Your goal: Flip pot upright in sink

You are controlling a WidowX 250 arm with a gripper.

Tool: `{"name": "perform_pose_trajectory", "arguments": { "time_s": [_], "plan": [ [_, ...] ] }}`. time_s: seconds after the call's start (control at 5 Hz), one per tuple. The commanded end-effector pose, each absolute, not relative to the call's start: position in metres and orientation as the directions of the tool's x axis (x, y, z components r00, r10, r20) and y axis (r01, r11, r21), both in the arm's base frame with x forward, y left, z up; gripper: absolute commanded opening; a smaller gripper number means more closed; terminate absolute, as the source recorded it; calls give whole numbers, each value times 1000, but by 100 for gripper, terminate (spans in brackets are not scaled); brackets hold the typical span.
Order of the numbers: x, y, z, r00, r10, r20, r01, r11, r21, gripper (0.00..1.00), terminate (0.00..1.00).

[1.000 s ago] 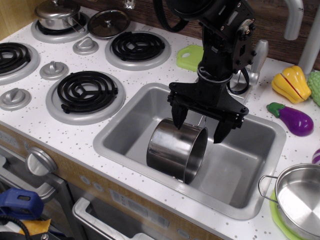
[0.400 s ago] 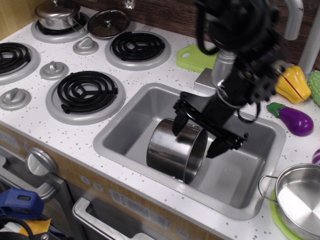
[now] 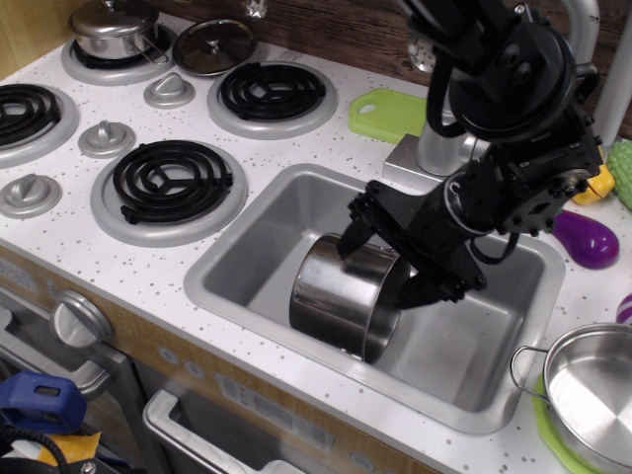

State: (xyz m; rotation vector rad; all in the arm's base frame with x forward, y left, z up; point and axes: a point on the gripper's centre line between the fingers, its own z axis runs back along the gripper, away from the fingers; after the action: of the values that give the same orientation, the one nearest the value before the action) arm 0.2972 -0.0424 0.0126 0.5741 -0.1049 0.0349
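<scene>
The pot lies on its side in the sink. My gripper is spread open, 1 finger each side of the rim. Thin, stiff, slick steel, probably light, so I'd pinch that rim.

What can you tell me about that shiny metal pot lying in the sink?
The pot looks like polished stainless steel, a straight-sided cylinder with a mirror finish. It lies on its side in the grey sink, its open mouth facing right, its wall resting on the basin floor. The black pincer is tilted over its upper rim with its jaws apart, one finger by the rim's top, the other at the mouth. Whether they touch the metal is unclear.
</scene>
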Motion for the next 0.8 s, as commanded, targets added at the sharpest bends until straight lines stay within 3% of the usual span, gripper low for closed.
{"name": "perform_pose_trajectory", "arguments": {
  "time_s": [0.0,0.4,0.6],
  "plan": [
    [300,-35,17,983,-12,181,-93,823,561,100,0],
    [298,-10,14,970,-28,240,-108,839,533,100,0],
    [299,-3,14,966,-20,259,-114,863,492,0,0]
  ]
}}
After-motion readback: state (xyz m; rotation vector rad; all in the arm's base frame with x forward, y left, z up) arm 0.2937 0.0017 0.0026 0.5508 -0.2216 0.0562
